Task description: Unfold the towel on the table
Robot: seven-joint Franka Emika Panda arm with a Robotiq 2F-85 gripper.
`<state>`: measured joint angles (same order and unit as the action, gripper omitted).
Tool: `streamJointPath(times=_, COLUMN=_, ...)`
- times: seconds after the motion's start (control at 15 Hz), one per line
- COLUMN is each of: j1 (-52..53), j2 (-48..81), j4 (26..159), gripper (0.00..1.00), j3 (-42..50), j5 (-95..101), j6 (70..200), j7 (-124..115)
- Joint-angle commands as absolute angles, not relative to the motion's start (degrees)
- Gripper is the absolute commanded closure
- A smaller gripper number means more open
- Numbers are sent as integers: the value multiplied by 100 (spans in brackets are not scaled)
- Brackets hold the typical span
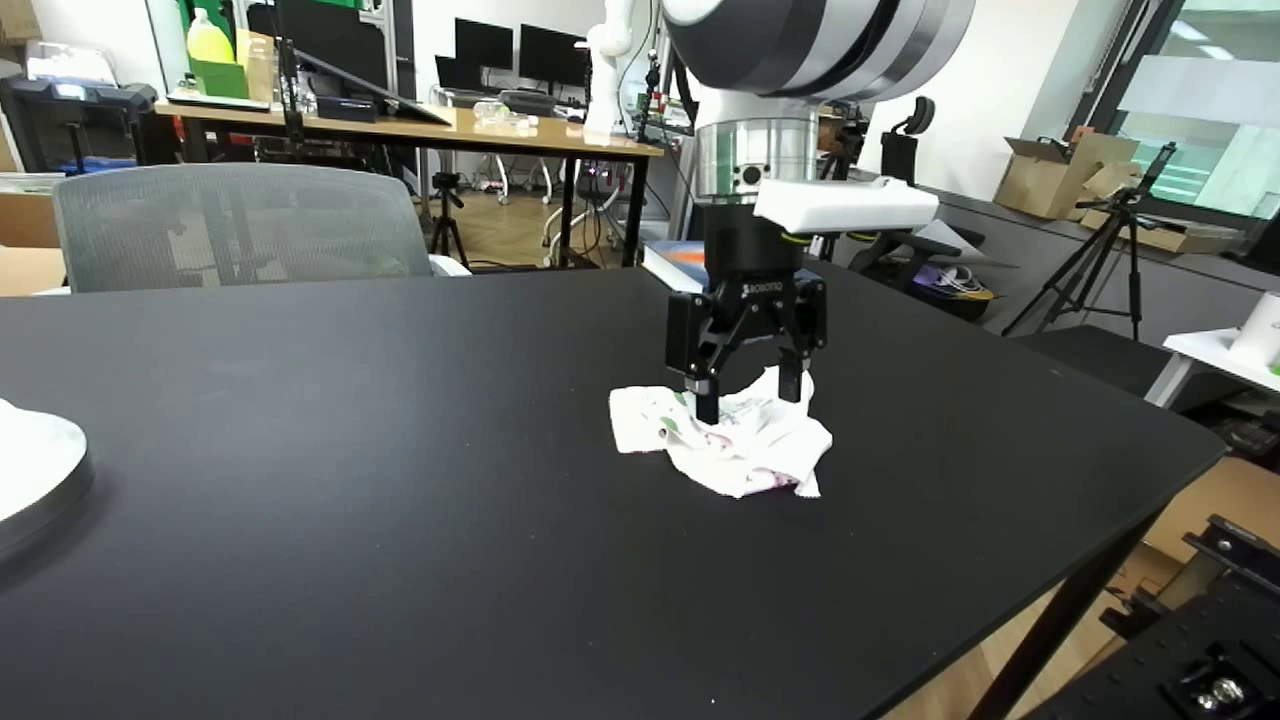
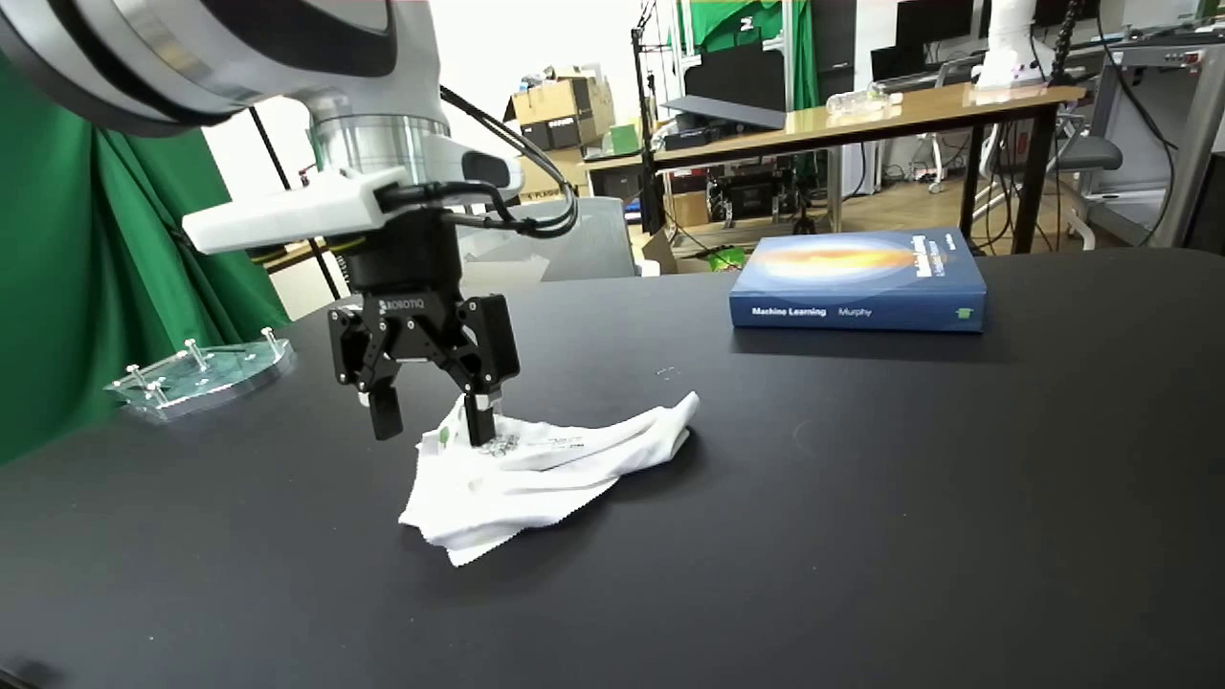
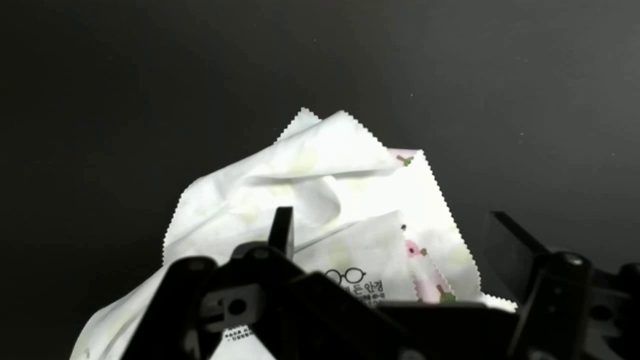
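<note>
A thin white towel (image 1: 745,450) with pink and green prints lies crumpled and folded over itself on the black table (image 1: 350,520). It also shows in an exterior view (image 2: 545,483), with one end stretched toward the right. In the wrist view the towel (image 3: 350,195) shows zigzag edges, overlapping layers and printed glasses with text; its lower part is hidden behind the gripper. My gripper (image 1: 748,396) points down just over the towel, its fingers spread with nothing between them. In the wrist view (image 3: 392,217) the left finger is over the towel and the right finger is beyond its right edge.
A thick blue book (image 2: 857,282) lies on the table behind the towel. A clear plate with upright bolts (image 2: 206,375) lies near the table's edge. A white-topped round object (image 1: 38,465) stands at the left. A grey mesh chair (image 1: 240,225) stands behind the table.
</note>
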<state>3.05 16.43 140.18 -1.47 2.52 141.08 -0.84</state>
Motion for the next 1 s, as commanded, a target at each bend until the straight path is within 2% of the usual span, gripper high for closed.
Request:
streamJointPath(times=0.0, j1=287, j2=1847, j4=13881, gripper=30, j3=-81, j5=405, j6=14105, j7=-56)
streamJointPath(times=0.6, j1=306, j2=2028, j4=13719, gripper=94, j3=-3, j5=590, j6=14117, j7=-38)
streamJointPath(times=0.73, j1=304, j2=2046, j4=13693, gripper=100, j3=-4, j5=599, j6=14121, j7=-24)
streamJointPath(times=0.93, j1=315, j2=2016, j4=13686, gripper=100, j3=-2, j5=654, j6=14125, j7=-31)
